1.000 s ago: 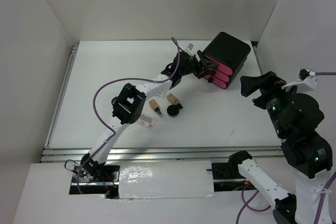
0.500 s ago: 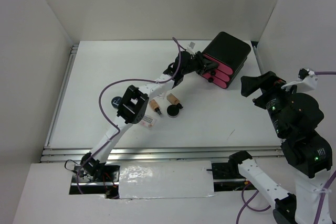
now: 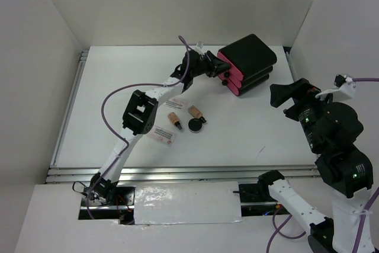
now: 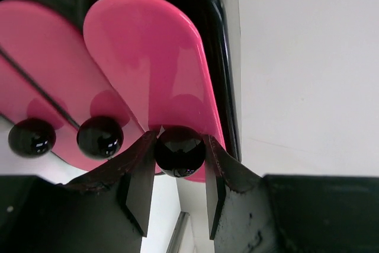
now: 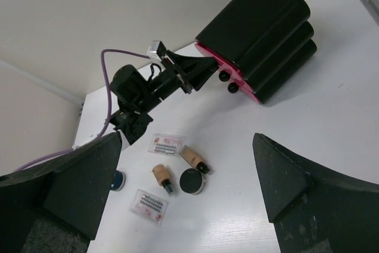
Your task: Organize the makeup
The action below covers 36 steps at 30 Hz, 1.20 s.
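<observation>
Top view: left jaws closed against the front of the black three-drawer box (image 3: 251, 57). Right jaws are spread wide and empty, well apart from it. Makeup lies on the desk (image 3: 118, 75), well apart from both jaws: tan bottles (image 3: 174, 119), round compact (image 3: 196, 124), sachets (image 3: 161, 134).
Left wrist: end knob (image 4: 179, 150) pinched between the jaws, pink drawer front (image 4: 154, 63) just behind it.
Right wrist: makeup shows in the gap between the open jaws.

Bright, even light from overhead fills the white enclosure, so the table (image 3: 106, 69) looks almost washed out and the shadows under the box (image 3: 251, 57) are short and soft. Up close, the pink drawer (image 4: 154, 63) has a dull sheen and the knob (image 4: 179, 150) carries faint pale glints. In the right wrist view the fingers (image 5: 65, 188) are dark, unsharp masses at the lower corners.
</observation>
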Motion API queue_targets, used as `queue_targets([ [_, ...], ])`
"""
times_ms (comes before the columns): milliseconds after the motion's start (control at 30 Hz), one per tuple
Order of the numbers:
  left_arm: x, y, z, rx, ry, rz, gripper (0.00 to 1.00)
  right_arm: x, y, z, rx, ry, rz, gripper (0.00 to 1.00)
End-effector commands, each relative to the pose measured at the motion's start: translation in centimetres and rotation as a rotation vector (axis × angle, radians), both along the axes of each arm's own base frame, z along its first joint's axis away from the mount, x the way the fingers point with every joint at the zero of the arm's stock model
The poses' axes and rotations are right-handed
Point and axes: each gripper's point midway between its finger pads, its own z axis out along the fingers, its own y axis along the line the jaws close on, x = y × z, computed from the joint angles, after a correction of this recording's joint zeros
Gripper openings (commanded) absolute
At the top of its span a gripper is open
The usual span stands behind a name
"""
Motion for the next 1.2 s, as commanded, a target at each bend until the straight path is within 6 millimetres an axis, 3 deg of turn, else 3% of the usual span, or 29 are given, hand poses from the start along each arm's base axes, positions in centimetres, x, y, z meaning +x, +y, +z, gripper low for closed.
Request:
queue_targets([
  [0,0.5,1.9,4.0,-0.009,-0.093,0.029,0.03,1.2,0.9,1.1,0.012,-0.033,0.024,1.0],
  [33,0.0,1.8,4.8,-0.019,-0.106,0.018,0.02,1.3,0.9,1.1,0.012,-0.031,0.026,1.0],
  [67,-0.3,2.0,3.7,-0.007,-0.083,0.014,0.01,1.5,1.0,1.2,0.015,-0.033,0.029,1.0],
  [100,-0.9,2.0,4.7,-0.016,-0.094,0.01,0.0,1.5,1.1,1.1,0.016,-0.033,0.033,1.0],
  [167,-1.6,2.5,3.8,-0.002,-0.08,0.006,0.0,1.5,1.2,1.1,0.019,-0.031,0.034,1.0],
  [200,-2.0,2.9,5.0,-0.003,-0.105,0.009,0.0,1.6,1.3,1.1,0.021,-0.031,0.037,1.0],
  [267,-2.7,3.2,4.2,0.019,-0.09,0.003,0.0,1.6,1.3,0.9,0.027,-0.029,0.039,1.0],
  [300,-3.0,3.6,5.3,0.014,-0.104,0.005,0.0,1.5,1.3,1.0,0.034,-0.031,0.039,1.0],
  [333,-3.4,3.8,4.6,0.02,-0.09,0.001,0.0,1.6,1.4,0.8,0.034,-0.028,0.042,1.0],
  [400,-4.1,4.0,5.7,0.006,-0.109,-0.009,0.0,1.5,1.6,0.8,0.044,-0.03,0.048,1.0],
  [467,-4.5,4.7,4.8,0.025,-0.095,-0.004,0.0,1.6,1.7,0.7,0.052,-0.028,0.054,1.0],
  [500,-4.9,4.9,5.6,0.024,-0.111,-0.004,0.0,1.5,1.8,0.7,0.056,-0.029,0.058,1.0],
  [600,-5.8,5.6,4.6,0.044,-0.089,-0.007,0.0,1.4,2.0,0.6,0.072,-0.028,0.069,1.0],
  [800,-6.7,6.9,4.5,0.065,-0.09,-0.002,0.01,1.2,2.4,0.5,0.076,-0.028,0.091,1.0],
  [1000,-7.7,8.2,4.9,0.086,-0.1,0.026,0.34,1.7,3.3,-0.2,0.069,0.002,0.132,1.0],
  [1033,-7.6,8.5,4.8,0.098,-0.095,0.041,0.58,1.7,3.4,-0.2,0.067,0.001,0.139,1.0],
  [1067,-7.9,8.7,5.4,0.108,-0.113,0.045,0.71,1.9,3.7,-0.3,0.063,0.009,0.152,1.0],
  [1100,-8.0,9.0,5.3,0.118,-0.114,0.048,0.97,1.9,3.8,-0.3,0.059,0.011,0.159,1.0],
  [1167,-8.2,9.4,6.2,0.132,-0.135,0.056,0.99,2.2,4.3,-0.6,0.054,0.025,0.179,1.0],
])
